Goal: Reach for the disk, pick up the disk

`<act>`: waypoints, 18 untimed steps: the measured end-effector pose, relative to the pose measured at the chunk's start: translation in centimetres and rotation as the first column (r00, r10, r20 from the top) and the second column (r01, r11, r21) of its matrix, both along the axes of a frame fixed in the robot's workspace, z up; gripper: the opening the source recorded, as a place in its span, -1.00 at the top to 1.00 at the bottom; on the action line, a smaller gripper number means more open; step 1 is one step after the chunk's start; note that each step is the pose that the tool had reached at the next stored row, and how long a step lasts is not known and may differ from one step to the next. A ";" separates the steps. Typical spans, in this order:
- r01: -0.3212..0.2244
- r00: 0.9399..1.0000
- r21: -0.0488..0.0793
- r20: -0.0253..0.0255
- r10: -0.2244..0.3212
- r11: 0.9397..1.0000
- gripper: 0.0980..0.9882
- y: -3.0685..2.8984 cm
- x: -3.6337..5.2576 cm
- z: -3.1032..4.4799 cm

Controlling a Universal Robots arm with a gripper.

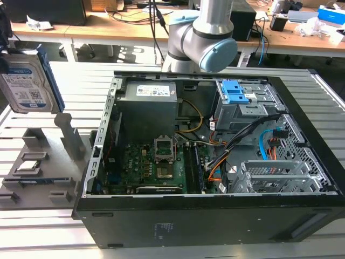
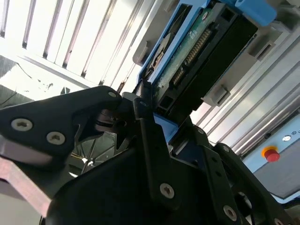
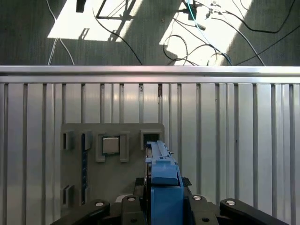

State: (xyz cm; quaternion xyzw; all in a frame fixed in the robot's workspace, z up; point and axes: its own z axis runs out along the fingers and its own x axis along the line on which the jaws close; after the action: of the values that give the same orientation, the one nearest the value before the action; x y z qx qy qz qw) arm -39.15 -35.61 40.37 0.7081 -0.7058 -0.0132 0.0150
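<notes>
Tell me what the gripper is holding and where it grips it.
The gripper holds the disk. It is clamped across the two flat faces at the end nearest the wrist, with a blue-railed edge between the fingers in the first wrist view.

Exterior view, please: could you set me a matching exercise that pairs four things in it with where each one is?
1 disk
2 chip
3 blue bracket
4 arm

A in the drive bay of the case
B beyond the case's far wall
C lying in the grey fixture
D clamped in the gripper

Pairs: 1-D, 2-C, 3-A, 4-B
</notes>
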 end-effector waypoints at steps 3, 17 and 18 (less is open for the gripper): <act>0.000 1.000 -0.001 0.000 0.000 1.000 0.39 0.09 0.03 1.34; 0.000 1.000 -0.002 -0.002 0.000 1.000 0.39 0.41 0.14 6.10; 0.000 1.000 -0.002 -0.002 0.000 1.000 0.39 0.42 0.14 6.35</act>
State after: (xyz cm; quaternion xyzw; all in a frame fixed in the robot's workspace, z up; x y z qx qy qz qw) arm -39.01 -35.18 46.73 0.7081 -0.7058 -0.0131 0.0163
